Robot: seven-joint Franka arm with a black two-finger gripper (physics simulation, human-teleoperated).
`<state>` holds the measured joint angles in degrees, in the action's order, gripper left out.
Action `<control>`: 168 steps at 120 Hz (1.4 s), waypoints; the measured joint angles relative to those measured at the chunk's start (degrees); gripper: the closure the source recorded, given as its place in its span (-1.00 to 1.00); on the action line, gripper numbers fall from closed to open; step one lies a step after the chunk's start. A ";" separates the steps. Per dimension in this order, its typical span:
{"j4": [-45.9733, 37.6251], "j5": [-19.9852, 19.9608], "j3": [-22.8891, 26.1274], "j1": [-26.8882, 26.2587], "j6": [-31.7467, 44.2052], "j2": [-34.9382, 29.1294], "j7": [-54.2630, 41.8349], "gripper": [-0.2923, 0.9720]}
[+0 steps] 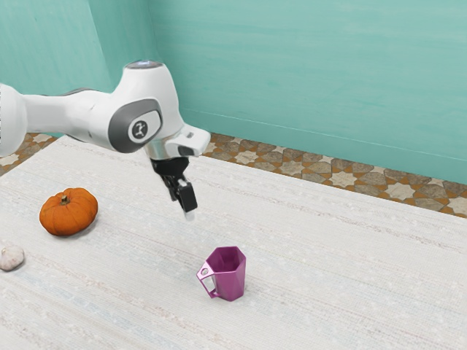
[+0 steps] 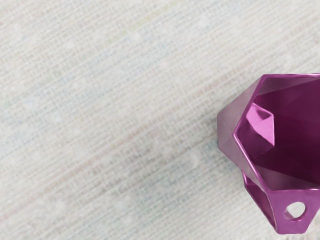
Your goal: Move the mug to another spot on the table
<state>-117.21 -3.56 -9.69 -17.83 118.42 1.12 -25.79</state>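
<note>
A faceted purple mug stands upright on the pale table, its angular handle pointing to the exterior view's left and toward the front. My black gripper hangs in the air above the table, up and to the exterior view's left of the mug, well apart from it. The fingers are open and nothing is between them. In the wrist view I look down into the mug, with its handle jutting from the side; it lies off to one side of my hand rather than under it.
An orange pumpkin sits on the table at the exterior view's left. A small pale bulb lies nearer the front left edge. Behind the table's far edge are a patterned tile floor and a teal wall.
</note>
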 joint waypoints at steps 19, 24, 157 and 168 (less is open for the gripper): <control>-10.06 -1.08 0.02 -5.02 6.35 -3.18 -5.80 -0.50; -12.42 -1.20 0.02 -5.38 8.54 -3.74 -7.16 -0.50; -20.80 -14.05 -0.30 -2.17 28.38 2.12 -19.41 -0.50; -20.80 -14.18 -0.25 -4.48 28.45 3.12 -19.73 -0.50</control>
<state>-138.01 -17.75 -9.94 -22.31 146.87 4.24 -45.51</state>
